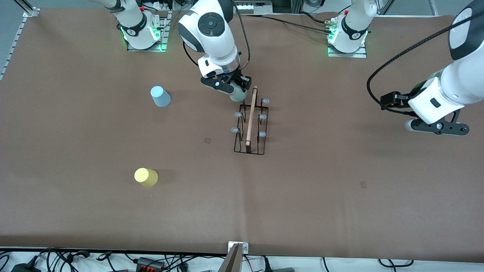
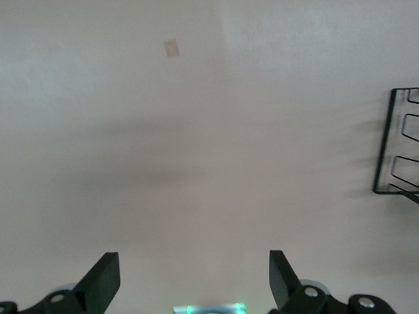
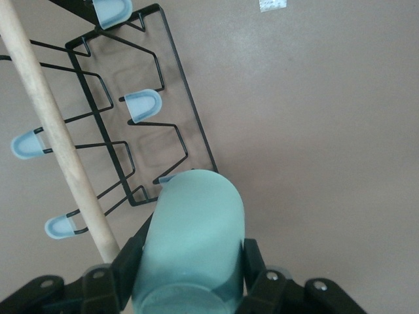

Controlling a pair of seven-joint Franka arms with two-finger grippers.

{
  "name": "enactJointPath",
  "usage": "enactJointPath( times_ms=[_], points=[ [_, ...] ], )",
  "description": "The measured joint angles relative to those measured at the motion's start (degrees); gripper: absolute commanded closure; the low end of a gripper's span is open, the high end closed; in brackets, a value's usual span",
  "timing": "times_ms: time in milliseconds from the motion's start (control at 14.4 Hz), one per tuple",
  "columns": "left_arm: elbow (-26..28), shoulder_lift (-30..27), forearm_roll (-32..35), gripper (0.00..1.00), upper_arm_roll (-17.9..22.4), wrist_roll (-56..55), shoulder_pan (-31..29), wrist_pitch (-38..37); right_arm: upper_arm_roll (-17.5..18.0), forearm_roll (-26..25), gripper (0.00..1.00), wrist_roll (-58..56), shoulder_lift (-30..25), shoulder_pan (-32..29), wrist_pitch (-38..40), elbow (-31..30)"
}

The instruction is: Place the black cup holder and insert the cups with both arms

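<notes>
Right wrist view: right end effector (image 3: 190, 288) grips grey-green cup (image 3: 190, 242), mouth toward rack (image 3: 124, 124).

We see the black cup holder (image 1: 251, 124) standing on the table, its wooden rod handle (image 1: 251, 115) on top, directly below the right gripper (image 1: 231, 87). That gripper's fingers clamp the grey-green cup (image 3: 190, 245) over a prong at the rack's end. The light blue cup (image 1: 160, 96) and yellow cup (image 1: 146, 176) sit well apart from it.
</notes>
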State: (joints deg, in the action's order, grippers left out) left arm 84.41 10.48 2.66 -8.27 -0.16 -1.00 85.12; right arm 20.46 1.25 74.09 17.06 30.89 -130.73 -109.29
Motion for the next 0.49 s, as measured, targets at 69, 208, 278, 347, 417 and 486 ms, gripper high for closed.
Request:
enactJointPath(
  times_ms=[69, 208, 278, 347, 417, 486],
  points=[
    [3.8, -2.6, -0.1, 0.00, 1.0, 0.7, 0.8, 2.7, 0.0, 0.0, 1.00, 0.1, 0.0, 0.0, 0.0, 0.0],
    [9.7, -7.3, -0.6, 0.00, 2.8, 0.8, 2.3, 5.8, -0.3, 0.0, 1.00, 0.1, 0.0, 0.0, -0.4, 0.3],
    [11.4, -8.9, -1.1, 0.00, 3.8, 0.9, 2.6, 6.5, -0.5, 0.0, 1.00, 0.1, 0.0, -0.1, -0.4, 0.6],
    [12.3, -10.0, -1.2, 0.00, 4.7, 1.1, 2.6, 6.9, -0.7, 0.0, 1.00, 0.1, 0.0, -0.1, -0.4, 1.0],
    [12.9, -10.9, -1.3, 0.00, 5.4, 1.2, 2.5, 7.0, -0.8, 0.0, 1.00, 0.1, 0.0, -0.2, -0.3, 1.5],
    [13.3, -11.9, -1.3, 0.00, 5.8, 1.5, 2.6, 7.0, -1.0, 0.0, 1.00, 0.1, 0.0, -0.2, -0.3, 2.0]
  ],
)
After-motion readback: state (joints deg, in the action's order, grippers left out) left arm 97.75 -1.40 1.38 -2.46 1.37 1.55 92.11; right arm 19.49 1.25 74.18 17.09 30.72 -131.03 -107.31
